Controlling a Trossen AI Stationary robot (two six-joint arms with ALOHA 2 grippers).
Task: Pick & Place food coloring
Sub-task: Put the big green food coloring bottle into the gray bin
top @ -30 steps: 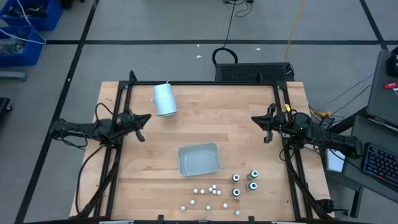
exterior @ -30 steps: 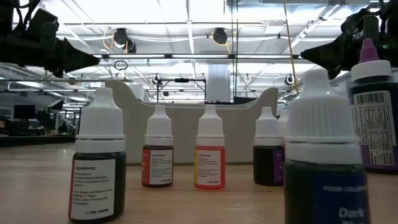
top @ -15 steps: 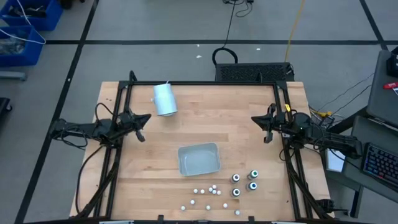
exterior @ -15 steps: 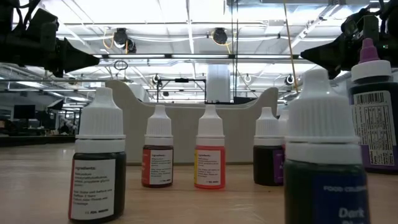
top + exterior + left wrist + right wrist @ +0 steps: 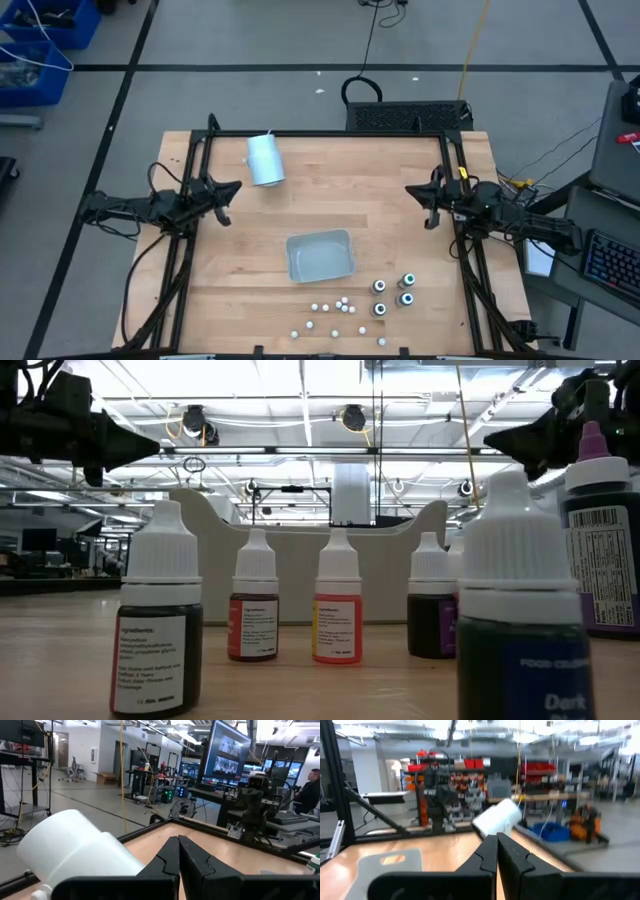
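1. Food coloring (image 5: 352, 306): the little bottles stand loose on the tabletop (image 5: 350, 200) near its front edge, just in front of the grey tray (image 5: 320, 256), none in it yet.
2. Your left tool (image 5: 232, 188) and right tool (image 5: 410, 190) hang at opposite sides, well apart from the bottles, both with fingers pressed together and holding nothing.
3. The bottles crowd close; reach for one carelessly and you likely topple its neighbours.
4. Descend without spreading the fingers first and you knock a bottle over.

Left gripper (image 5: 229, 189) & right gripper (image 5: 414, 190) both closed, empty, at table sides.
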